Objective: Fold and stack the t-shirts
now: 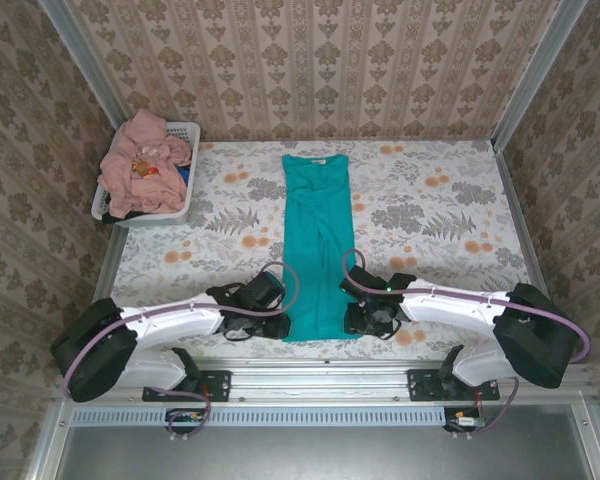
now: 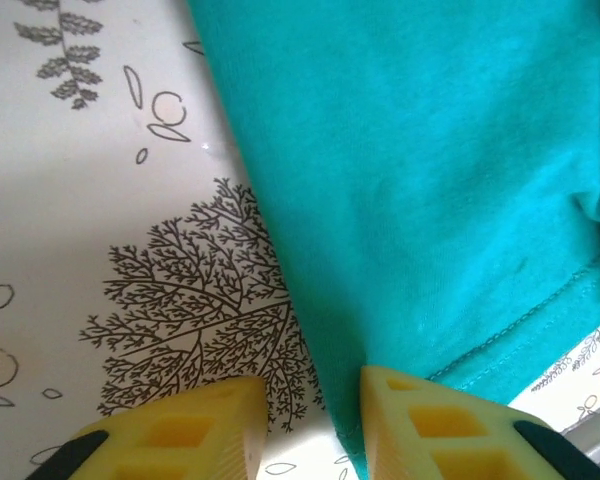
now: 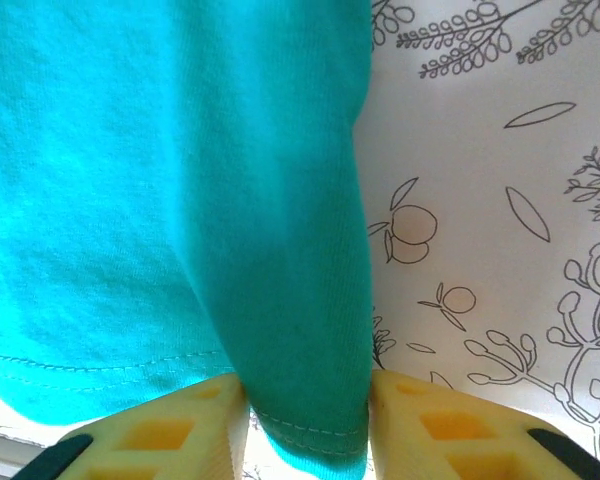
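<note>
Top external shows us the teal t-shirt (image 1: 318, 240) folded long; our left gripper (image 2: 315, 405) stands part-open at its near-left hem edge, our right gripper (image 3: 307, 405) part-open astride its near-right corner.

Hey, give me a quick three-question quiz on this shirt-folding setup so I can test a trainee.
1. True or false: the teal t-shirt is lying in the white basket.
2. Where on the table is the basket of pink clothes? A) far left corner B) near right corner C) centre
3. Fill in: the left jaws and right jaws are both down at the teal t-shirt's ____ end.

Key: 1 false, it lies as a long narrow strip down the table's middle. 2 A. 3 hem, the near end.
</note>
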Robot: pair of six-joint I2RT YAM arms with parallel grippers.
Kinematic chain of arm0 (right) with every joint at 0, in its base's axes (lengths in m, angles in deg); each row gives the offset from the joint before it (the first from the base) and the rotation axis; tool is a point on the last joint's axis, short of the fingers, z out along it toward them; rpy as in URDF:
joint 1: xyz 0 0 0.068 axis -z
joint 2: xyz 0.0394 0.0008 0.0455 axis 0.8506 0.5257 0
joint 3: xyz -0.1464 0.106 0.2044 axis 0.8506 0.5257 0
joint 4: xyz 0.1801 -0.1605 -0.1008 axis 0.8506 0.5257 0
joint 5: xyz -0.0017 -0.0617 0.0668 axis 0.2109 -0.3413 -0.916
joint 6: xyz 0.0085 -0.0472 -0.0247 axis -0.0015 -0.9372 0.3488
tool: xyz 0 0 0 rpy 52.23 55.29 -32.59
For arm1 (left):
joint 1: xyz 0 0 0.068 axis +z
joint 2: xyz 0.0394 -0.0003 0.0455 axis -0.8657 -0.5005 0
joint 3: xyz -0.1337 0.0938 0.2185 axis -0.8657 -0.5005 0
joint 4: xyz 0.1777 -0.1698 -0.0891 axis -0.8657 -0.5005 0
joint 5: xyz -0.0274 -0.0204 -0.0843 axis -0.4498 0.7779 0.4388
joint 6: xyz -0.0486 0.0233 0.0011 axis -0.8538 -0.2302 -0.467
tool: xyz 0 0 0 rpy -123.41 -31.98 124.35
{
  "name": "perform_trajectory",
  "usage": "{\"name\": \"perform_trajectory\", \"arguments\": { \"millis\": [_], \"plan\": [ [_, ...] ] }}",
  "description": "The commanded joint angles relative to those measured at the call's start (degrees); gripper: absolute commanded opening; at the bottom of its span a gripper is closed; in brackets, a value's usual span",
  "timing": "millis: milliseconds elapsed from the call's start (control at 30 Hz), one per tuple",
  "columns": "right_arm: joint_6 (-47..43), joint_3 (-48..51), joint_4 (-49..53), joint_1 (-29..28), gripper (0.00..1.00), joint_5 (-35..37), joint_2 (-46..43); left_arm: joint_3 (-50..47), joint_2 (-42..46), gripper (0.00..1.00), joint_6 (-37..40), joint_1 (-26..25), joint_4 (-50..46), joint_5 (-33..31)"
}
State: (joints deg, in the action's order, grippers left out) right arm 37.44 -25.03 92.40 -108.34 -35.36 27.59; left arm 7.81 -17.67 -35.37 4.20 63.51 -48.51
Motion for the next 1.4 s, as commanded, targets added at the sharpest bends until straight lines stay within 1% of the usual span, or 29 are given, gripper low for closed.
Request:
{"name": "perform_trajectory", "arguments": {
  "millis": [0,67,133,200,267,400,433,467,567,667,733,867,900,1000,1067,1100,1167,1200,1267,1367],
  "plan": [
    [-1.07,-2.27,1.71,-0.21,0.31,2.31,-0.24,0.3,-3.13,0.25,1.15,-1.08,6.6,4.31],
    [-1.81,-3.41,3.3,-0.21,0.26,3.16,-0.31,0.21,-2.28,0.17,1.13,-1.05,6.3,4.71],
    [-1.99,-3.8,3.83,-0.12,0.21,3.61,-1.25,0.2,-1.19,0.13,1.36,-1.0,5.98,5.12],
    [-2.0,-3.77,3.96,-0.06,0.17,4.04,-2.53,0.12,0.25,0.04,1.41,-0.83,5.89,5.03],
    [-2.24,-4.12,4.53,0.0,0.14,4.29,-3.75,0.12,1.88,0.0,1.46,-0.43,5.89,5.09],
    [-3.0,-4.7,5.91,0.38,0.13,5.88,-6.26,0.03,5.73,0.0,1.43,1.61,5.29,4.93],
    [-2.84,-4.53,5.96,0.51,0.13,6.16,-6.73,0.03,6.69,0.07,1.35,1.72,4.62,4.33],
    [-2.78,-4.14,5.64,0.64,0.13,6.12,-6.89,-0.09,7.36,0.17,1.25,1.58,4.03,3.71],
    [-2.51,-3.04,4.11,0.59,0.13,5.25,-6.29,-0.58,6.91,0.31,0.9,0.84,2.23,2.15],
    [-2.04,-2.43,2.92,0.64,0.13,4.6,-5.81,-0.28,4.08,0.41,0.58,-0.41,1.11,1.48],
    [-1.86,-2.0,2.16,0.59,0.13,4.26,-5.95,0.27,2.12,0.47,0.49,-1.51,1.49,1.25],
    [-1.73,-1.63,2.27,0.62,0.13,4.8,-6.16,1.46,-2.05,0.49,1.42,-3.74,3.7,3.08],
    [-1.77,-1.62,2.22,0.62,0.13,5.01,-6.08,1.97,-2.7,0.49,1.72,-4.19,2.61,2.83],
    [-2.14,-2.0,1.96,0.89,0.13,4.87,-5.28,3.86,-4.59,0.49,2.07,-5.35,-4.3,-0.9],
    [-2.51,-2.77,2.13,0.99,0.12,4.81,-4.35,3.9,-5.99,0.44,2.07,-5.56,-4.86,-1.28],
    [-2.78,-3.01,2.2,0.99,0.12,4.83,-4.05,4.13,-6.69,0.4,2.05,-5.86,-4.82,-1.34],
    [-3.04,-3.55,2.48,0.98,0.12,4.98,-3.63,5.19,-8.2,0.25,2.24,-6.44,-5.31,-1.4],
    [-3.13,-3.55,2.58,0.96,0.12,5.06,-3.68,5.72,-8.5,0.21,2.4,-6.62,-5.6,-1.39],
    [-3.14,-3.57,2.93,0.98,0.12,5.45,-3.97,6.5,-8.1,0.19,2.88,-6.81,-5.75,-1.24],
    [-3.52,-3.64,3.55,1.34,0.12,5.76,-4.53,7.64,-6.14,0.11,3.88,-6.73,-7.07,-1.73]
  ]
}}
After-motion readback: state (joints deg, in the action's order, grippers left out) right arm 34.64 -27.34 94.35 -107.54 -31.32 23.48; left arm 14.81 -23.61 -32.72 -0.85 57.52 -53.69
